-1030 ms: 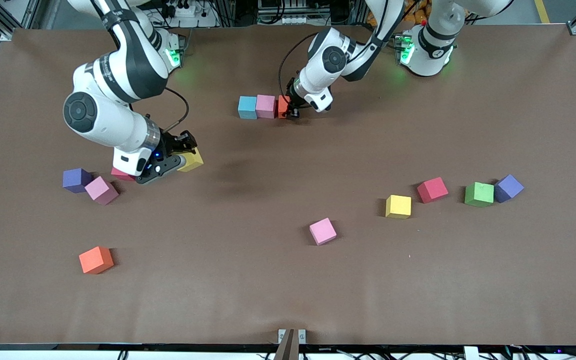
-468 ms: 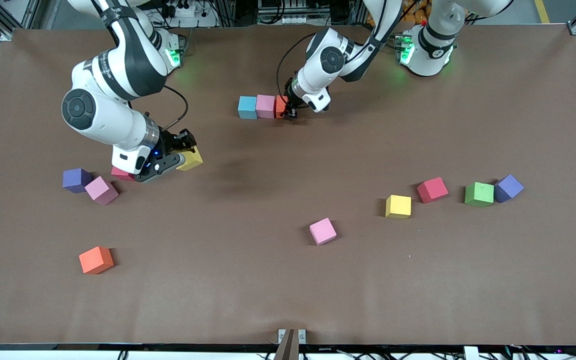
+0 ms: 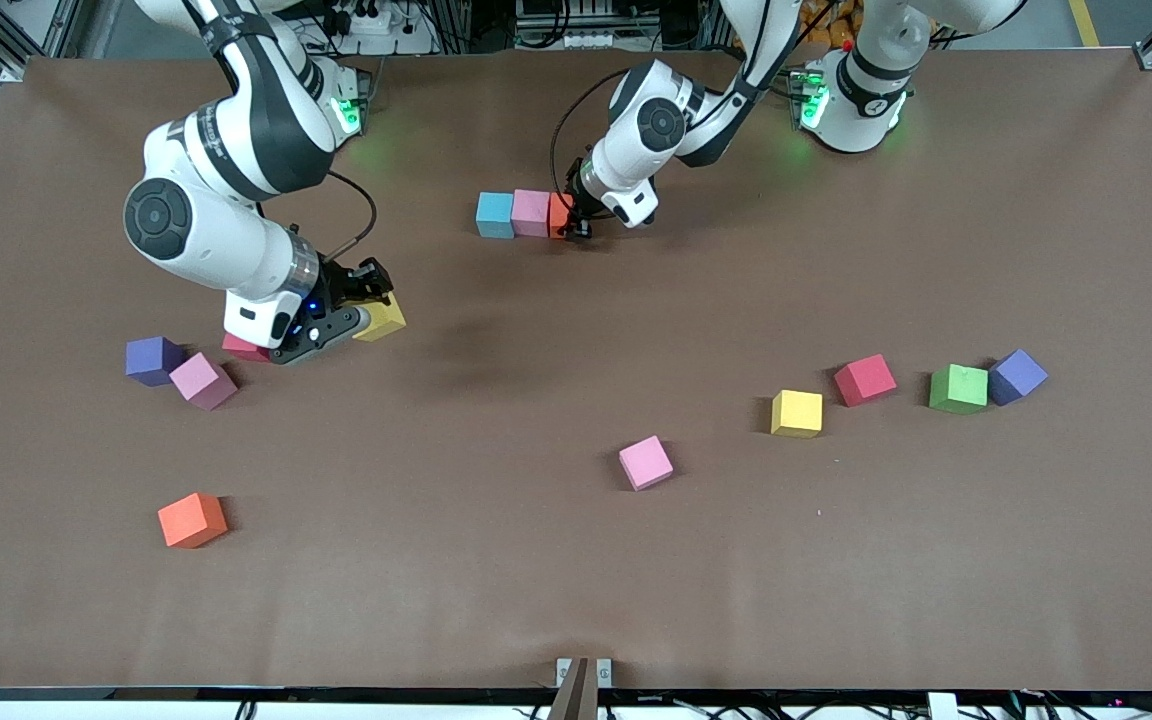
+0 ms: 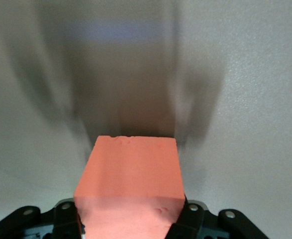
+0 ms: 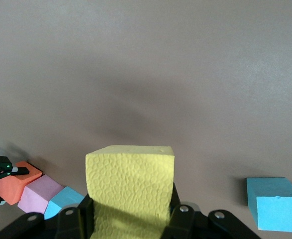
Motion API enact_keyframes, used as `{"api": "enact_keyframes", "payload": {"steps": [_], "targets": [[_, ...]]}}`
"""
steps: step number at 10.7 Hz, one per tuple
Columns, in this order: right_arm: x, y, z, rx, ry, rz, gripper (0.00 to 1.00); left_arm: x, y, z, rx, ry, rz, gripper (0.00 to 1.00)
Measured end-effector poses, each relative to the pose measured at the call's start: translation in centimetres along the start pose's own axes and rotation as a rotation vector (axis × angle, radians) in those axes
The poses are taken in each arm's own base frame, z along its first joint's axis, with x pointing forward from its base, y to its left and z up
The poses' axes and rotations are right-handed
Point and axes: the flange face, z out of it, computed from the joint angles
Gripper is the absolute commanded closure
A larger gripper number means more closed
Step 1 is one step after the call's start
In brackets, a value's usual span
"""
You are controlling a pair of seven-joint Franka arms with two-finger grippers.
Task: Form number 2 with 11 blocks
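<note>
The left gripper [image 3: 576, 222] is clamped on a small matte orange foam cube [image 3: 561, 214], set touching the pink cube [image 3: 531, 212] and the blue cube [image 3: 495, 214] in a row near the robots' bases; the right gripper [image 3: 361, 312] pinches a dimpled yellow foam cube [image 3: 383, 318] well above the brown table [image 3: 576, 560]; the blocks look light, slightly squashy and grippy, best taken across opposite flat faces.

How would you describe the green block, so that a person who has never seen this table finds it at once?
Look toward the left arm's end of the table, where four loose blocks lie in a rough line. The green block is the third from the middle, between a red block and a purple block, which it touches. It is the only green one.
</note>
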Motion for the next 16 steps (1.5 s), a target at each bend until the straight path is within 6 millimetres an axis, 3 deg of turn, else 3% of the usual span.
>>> {"api": "enact_keyframes", "payload": {"steps": [1, 4, 5, 6, 7, 13, 16], "targets": [[0.0, 0.0, 0.0, 0.000, 0.000, 0.000, 0.52, 0.1, 0.0, 0.1, 0.001, 0.002, -0.001, 0.87], [-0.1, 0.0, 0.2, 0.000, -0.004, 0.001, 0.52, -0.1, -0.1, 0.4, 0.001, 0.000, 0.000, 0.82], [-0.1, 0.1, 0.3, 0.000, -0.006, 0.002, 0.52, -0.2, -0.1, 0.5, 0.002, -0.001, 0.002, 0.65], [-0.1, 0.1, 0.3, 0.000, -0.006, 0.002, 0.52, -0.3, -0.3, 0.6, 0.004, -0.002, 0.005, 0.21], [-0.1, 0.1, 0.3, 0.000, -0.006, 0.002, 0.52, -0.4, -0.4, 0.7, 0.004, -0.002, 0.008, 0.00], [-0.4, -0.1, 0.9, 0.000, -0.017, 0.047, 0.52, -0.4, -0.1, 0.7, -0.002, -0.005, 0.060, 0.00], [0.0, -2.8, 1.5, -0.009, 0.002, 0.153, 0.53, -0.4, 4.0, -2.9, -0.013, -0.025, 0.152, 0.00]]}}
